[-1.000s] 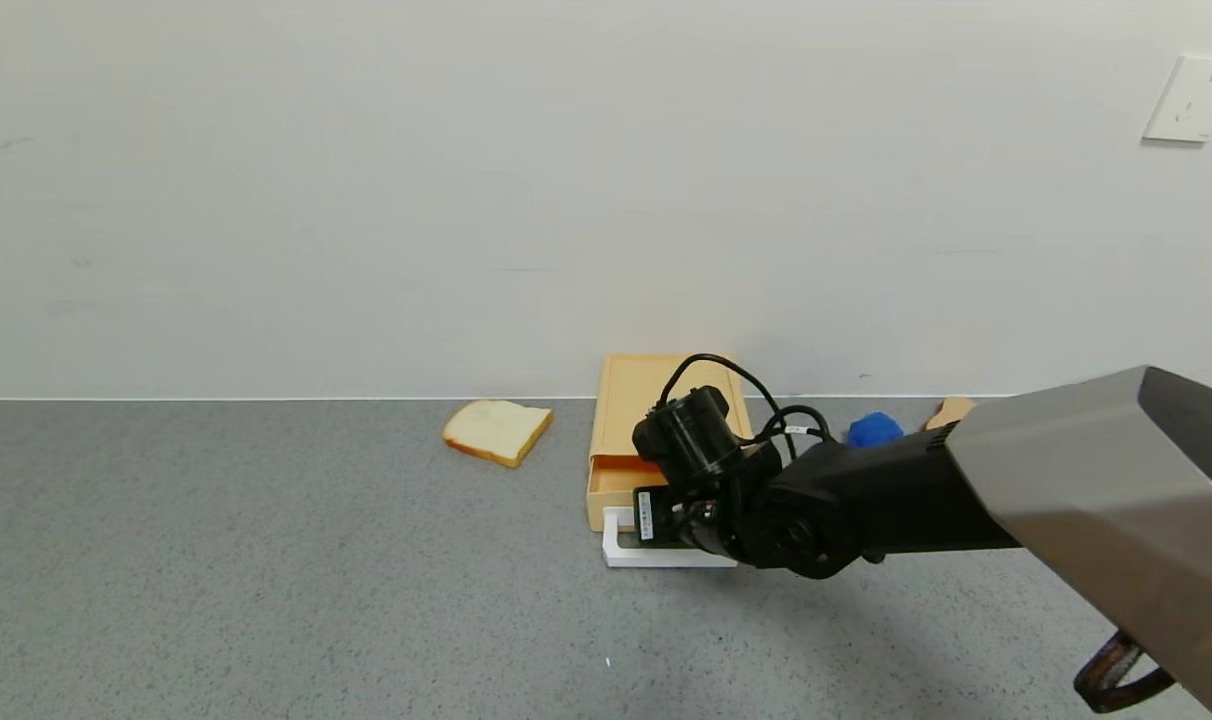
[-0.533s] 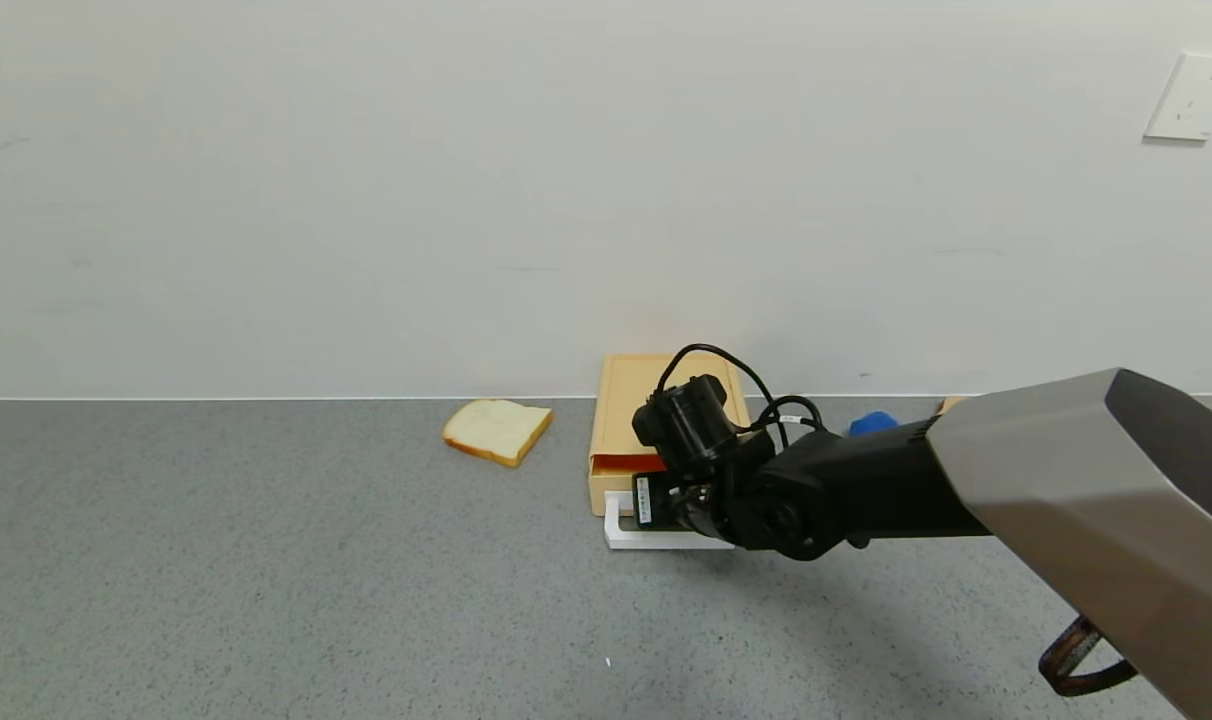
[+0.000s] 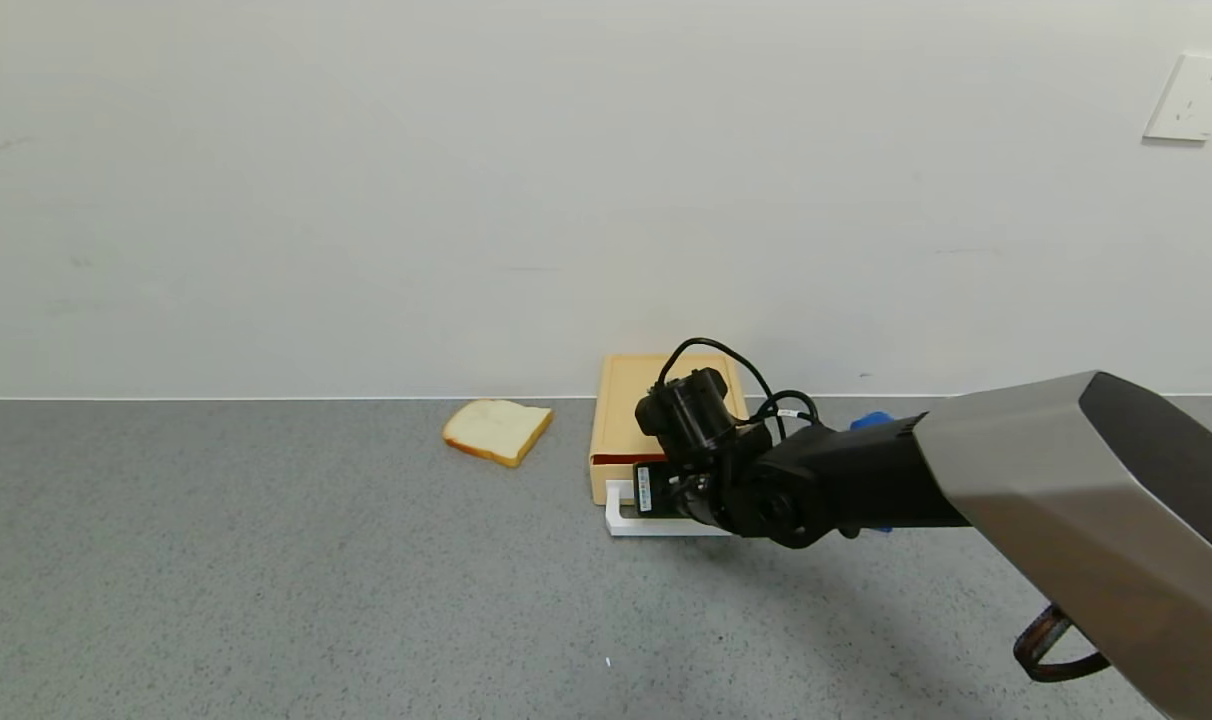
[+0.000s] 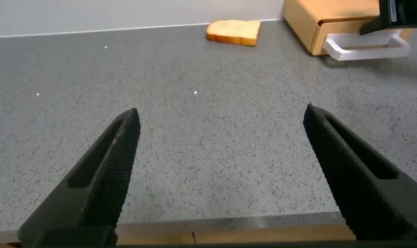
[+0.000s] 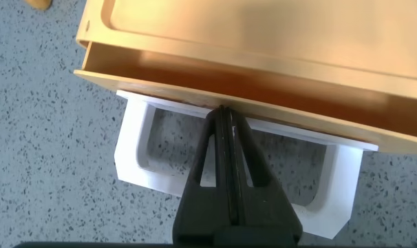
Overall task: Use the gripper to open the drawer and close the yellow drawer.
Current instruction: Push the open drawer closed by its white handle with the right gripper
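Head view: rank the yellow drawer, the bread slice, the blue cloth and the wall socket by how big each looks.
1. yellow drawer, though the right gripper covers part of it.
2. bread slice.
3. wall socket, close to the bread in apparent size, and farther away.
4. blue cloth: only a sliver shows behind the arm, so unsure.

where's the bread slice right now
In the head view the bread slice lies on the grey countertop near the wall, just left of the yellow drawer.

My right gripper (image 5: 226,120) is reaching forward low, fingers pinched together. Left gripper (image 4: 222,138) just hangs near me, fingers spread wide.
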{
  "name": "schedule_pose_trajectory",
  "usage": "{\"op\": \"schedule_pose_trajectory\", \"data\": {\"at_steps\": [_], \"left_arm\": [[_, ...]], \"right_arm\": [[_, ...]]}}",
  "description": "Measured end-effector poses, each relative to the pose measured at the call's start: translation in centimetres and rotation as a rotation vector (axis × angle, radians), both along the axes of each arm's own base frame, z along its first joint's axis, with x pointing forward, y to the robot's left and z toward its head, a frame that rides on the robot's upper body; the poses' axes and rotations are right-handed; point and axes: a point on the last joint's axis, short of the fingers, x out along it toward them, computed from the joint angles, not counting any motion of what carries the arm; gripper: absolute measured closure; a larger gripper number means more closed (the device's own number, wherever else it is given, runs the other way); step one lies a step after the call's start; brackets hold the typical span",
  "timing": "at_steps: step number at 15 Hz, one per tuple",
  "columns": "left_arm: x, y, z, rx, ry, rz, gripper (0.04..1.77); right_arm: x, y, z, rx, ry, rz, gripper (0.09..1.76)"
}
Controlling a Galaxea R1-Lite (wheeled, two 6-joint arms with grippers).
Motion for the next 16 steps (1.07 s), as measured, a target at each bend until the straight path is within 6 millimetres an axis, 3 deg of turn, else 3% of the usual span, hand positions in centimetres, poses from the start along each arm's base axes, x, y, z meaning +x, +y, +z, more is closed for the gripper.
{"op": "schedule_pose_trajectory", "data": {"at_steps": [10,16], "left_arm": [[0.0,0.0,0.0,0.000,0.000,0.000,0.09],[0.0,0.0,0.0,0.000,0.000,0.000,0.09]], "right_arm": [[1.3,0.2,-0.3,-0.006,-0.020,0.004,1.73],[0.7,0.1,-0.1,-0.032,0.009,0.015,1.73]]}}
